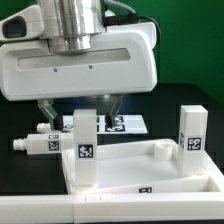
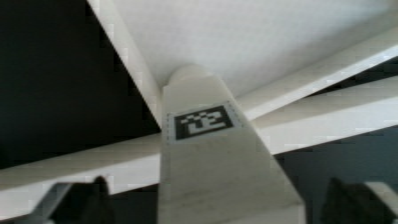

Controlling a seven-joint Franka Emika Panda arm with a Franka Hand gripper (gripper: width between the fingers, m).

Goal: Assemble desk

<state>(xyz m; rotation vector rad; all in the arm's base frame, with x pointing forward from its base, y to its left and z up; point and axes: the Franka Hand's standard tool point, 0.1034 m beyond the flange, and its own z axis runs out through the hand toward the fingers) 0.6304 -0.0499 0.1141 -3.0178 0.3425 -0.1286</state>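
Your gripper (image 1: 78, 110) straddles the upright leg (image 1: 85, 150), jaws wide, likely because the tabletop's (image 1: 140, 166) socket by the table's front edge holds it.

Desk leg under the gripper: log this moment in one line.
gripper open, straddling leg | leg upright at tabletop corner | not grasped

leg (image 2: 217, 160): tagged, between spread end effector (image 2: 214, 198) jaws, gaps either side | tabletop (image 2: 249, 40) beyond

Exterior cam: low and close, facing the pincer (image 1: 78, 108) head-on, its body filling the top. Wrist cam: looks down between the fingers (image 2: 71, 205), very near. Both share the upright tagged leg (image 1: 85, 135) (image 2: 215, 150).
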